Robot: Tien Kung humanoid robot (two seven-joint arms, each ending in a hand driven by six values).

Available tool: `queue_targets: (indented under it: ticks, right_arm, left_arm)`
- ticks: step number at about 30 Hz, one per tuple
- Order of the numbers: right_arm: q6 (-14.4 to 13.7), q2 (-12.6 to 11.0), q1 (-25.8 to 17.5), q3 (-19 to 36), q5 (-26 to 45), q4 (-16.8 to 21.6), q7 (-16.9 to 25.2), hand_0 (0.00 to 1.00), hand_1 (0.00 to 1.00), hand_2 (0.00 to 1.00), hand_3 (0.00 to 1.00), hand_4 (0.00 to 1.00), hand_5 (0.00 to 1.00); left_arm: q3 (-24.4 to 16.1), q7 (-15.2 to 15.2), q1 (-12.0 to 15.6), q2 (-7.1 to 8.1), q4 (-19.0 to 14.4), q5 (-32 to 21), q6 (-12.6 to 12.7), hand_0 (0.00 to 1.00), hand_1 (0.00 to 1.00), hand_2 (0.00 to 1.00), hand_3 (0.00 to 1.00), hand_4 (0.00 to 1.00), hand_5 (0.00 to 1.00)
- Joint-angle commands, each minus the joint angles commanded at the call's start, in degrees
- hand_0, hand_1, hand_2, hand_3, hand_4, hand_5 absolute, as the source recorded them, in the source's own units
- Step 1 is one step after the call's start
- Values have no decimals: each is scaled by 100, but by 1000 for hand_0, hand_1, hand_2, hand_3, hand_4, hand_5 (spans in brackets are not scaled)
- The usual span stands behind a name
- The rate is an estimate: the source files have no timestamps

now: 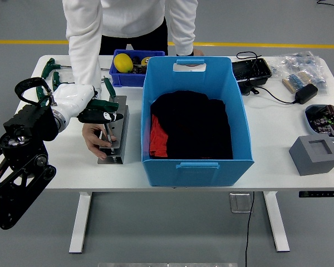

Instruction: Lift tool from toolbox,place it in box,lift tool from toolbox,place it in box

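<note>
A grey metal tool rack point(121, 123) stands on the table left of the big blue box point(193, 167). My left hand point(102, 115), white with black fingertips, is over the rack's middle, fingers curled around the green T-handle of a tool point(104, 104). The tool's thin steel shaft point(107, 136) still points down into the rack. A second green-handled tool point(108, 88) stands at the rack's far end. A person's hand point(93, 139) presses on the rack's left side. The blue box holds black and red cloth point(189, 125). My right arm does not show.
A small blue bin point(118, 77) with a yellow object point(123, 63) sits behind the rack. Green-handled tools point(49, 68) lie at the far left. A black tray point(250, 71), cables, an adapter point(304, 93) and a grey foam block point(315, 155) occupy the right side. The person stands at the far edge.
</note>
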Motion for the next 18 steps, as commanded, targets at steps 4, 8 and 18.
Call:
queue_targets:
  ticks: [4, 8, 18]
  right_arm:
    - [0, -7, 8, 4, -10, -1, 0, 626, 669, 772, 647, 780, 745]
    - [0, -11, 12, 6, -16, -3, 0, 626, 669, 772, 647, 780, 745]
    - [-1, -17, 28, 21, -47, -5, -5, 624, 666, 771, 647, 780, 745]
  left_arm:
    - [28, 11, -21, 4, 30, 0, 17, 301, 189, 181, 254, 998, 935]
    - [48, 10, -21, 2, 71, 0, 62, 301, 189, 181, 254, 998, 935]
    - [122, -136, -54, -1, 247, 0, 421, 221, 105, 115, 173, 998, 887]
